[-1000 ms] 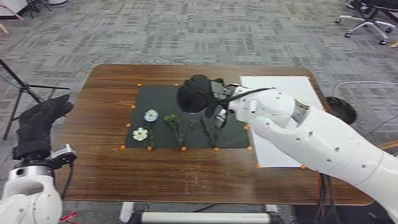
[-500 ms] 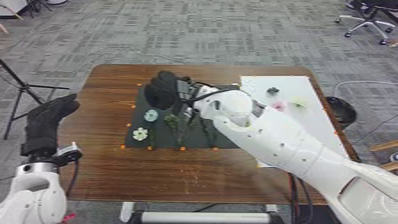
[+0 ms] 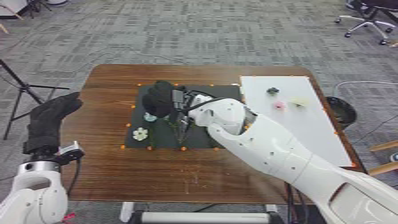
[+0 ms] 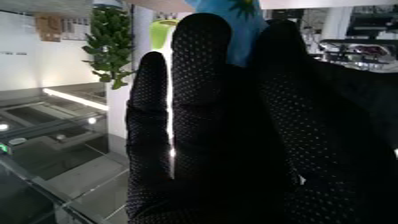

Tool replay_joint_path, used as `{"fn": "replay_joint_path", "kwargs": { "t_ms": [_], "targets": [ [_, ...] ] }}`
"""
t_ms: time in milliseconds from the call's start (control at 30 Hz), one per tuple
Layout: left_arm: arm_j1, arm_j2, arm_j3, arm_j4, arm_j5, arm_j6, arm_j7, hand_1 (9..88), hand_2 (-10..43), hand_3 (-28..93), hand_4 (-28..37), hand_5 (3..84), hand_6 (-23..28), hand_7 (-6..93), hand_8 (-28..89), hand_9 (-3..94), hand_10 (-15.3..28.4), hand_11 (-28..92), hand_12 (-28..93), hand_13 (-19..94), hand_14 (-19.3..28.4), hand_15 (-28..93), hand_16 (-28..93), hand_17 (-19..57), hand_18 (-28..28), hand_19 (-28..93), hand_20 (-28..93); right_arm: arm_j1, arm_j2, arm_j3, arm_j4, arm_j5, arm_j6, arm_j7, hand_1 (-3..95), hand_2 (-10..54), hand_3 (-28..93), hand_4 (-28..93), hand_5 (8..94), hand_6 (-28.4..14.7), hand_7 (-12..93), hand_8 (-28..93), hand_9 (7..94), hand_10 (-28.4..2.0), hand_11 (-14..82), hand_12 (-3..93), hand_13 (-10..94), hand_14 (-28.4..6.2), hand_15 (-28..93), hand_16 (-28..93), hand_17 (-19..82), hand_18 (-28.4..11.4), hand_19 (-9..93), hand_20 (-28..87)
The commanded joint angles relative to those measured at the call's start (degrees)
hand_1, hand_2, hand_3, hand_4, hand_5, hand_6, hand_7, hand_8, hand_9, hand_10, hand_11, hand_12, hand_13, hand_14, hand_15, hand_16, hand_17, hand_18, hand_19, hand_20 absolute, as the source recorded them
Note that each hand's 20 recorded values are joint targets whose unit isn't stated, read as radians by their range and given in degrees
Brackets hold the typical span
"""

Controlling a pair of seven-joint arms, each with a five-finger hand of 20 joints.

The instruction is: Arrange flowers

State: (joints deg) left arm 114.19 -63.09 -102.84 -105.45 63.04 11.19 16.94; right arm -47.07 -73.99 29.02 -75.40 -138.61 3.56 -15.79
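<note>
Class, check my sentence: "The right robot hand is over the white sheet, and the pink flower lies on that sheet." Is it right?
Not quite. The head view shows the right robot hand over the dark mat, not the white sheet. The pink flower does lie on that sheet.

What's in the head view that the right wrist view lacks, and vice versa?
Head view: left hand, white flower on the dark mat, plus a pink flower, a pale yellow flower and a dark flower on the white sheet.

Right wrist view: leafy green plant in the background, small light green piece beside the fingers.

Both: right hand, and probably the blue flower, if that's the blue patch at the fingers in the wrist view.
</note>
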Motion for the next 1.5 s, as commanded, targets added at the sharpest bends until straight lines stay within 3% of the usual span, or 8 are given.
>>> {"fn": "replay_joint_path", "kwargs": {
  "t_ms": [33, 733, 1067, 1300, 1500],
  "targets": [
    [-0.6, 0.02, 0.40, 0.01, 0.27, -1.07, 0.51, 26.7, 5.6, 68, -26.0, 57.7, -3.0, 15.7, -8, 53.0, 14.1, 22, 15, 42, 16.9, 20, 4, 6.2, 13.0, 12, 19, -0.5, -1.5, 2.1, 1.6, -4.5, -0.2, -1.5, 59.9, -9.5, 60, -20, 73.2, 4.8, 29, 1, 83.1, -7.5, 3.3, 30.9, 79, -3.2, 30, 48, 33, -14.8, 45, 52],
    [-0.1, -0.57, -0.28, -0.40, -0.03, -1.53, 0.52, 26.1, 4.5, 69, -25.5, 55.8, -1.1, 15.5, -8, 52.1, 14.1, 22, 15, 41, 17.0, 20, 4, 5.8, 13.1, 12, 19, -3.8, -2.2, 7.7, 3.2, -10.5, -6.9, 0.0, 56.9, -6.8, 59, -19, 70.5, 4.8, 29, 0, 77.5, -6.9, 5.0, 27.2, 76, -4.7, 33, 44, 31, -15.2, 45, 51],
    [0.0, -0.62, -0.20, -0.61, -0.01, -1.30, 0.30, 26.0, 4.1, 69, -25.1, 55.4, -0.9, 15.6, -8, 52.0, 14.1, 22, 15, 41, 17.1, 20, 4, 5.7, 13.3, 12, 19, -0.6, -0.2, 6.1, 3.0, -9.7, -6.0, 0.8, 56.3, -6.4, 59, -19, 68.6, 4.4, 29, 0, 75.1, -7.1, 6.5, 25.6, 74, -4.9, 33, 42, 31, -15.2, 44, 50],
    [0.6, -0.47, -0.80, -1.08, -0.04, -0.82, 0.27, 26.0, 3.9, 68, -25.0, 55.2, -0.8, 15.6, -8, 51.9, 14.1, 22, 15, 41, 17.0, 19, 4, 5.7, 13.3, 12, 19, 5.2, 4.6, 5.6, 0.9, -2.9, -3.4, 6.1, 53.1, -6.8, 61, -20, 64.7, 3.7, 29, 0, 65.8, -8.0, 12.0, 18.2, 67, -6.5, 27, 42, 29, -15.6, 38, 47],
    [0.8, -0.56, -0.81, -1.19, 0.02, -0.69, 0.11, 26.2, 3.8, 68, -24.9, 55.2, -0.9, 15.6, -8, 51.9, 14.1, 22, 15, 41, 17.0, 19, 4, 5.7, 13.3, 12, 19, 8.0, 8.3, 7.2, -1.5, 2.0, -3.4, 8.9, 50.5, -6.9, 63, -20, 60.0, 3.2, 29, 0, 61.8, -9.2, 11.5, 17.5, 63, -8.1, 28, 35, 28, -15.9, 36, 45]
  ]
}}
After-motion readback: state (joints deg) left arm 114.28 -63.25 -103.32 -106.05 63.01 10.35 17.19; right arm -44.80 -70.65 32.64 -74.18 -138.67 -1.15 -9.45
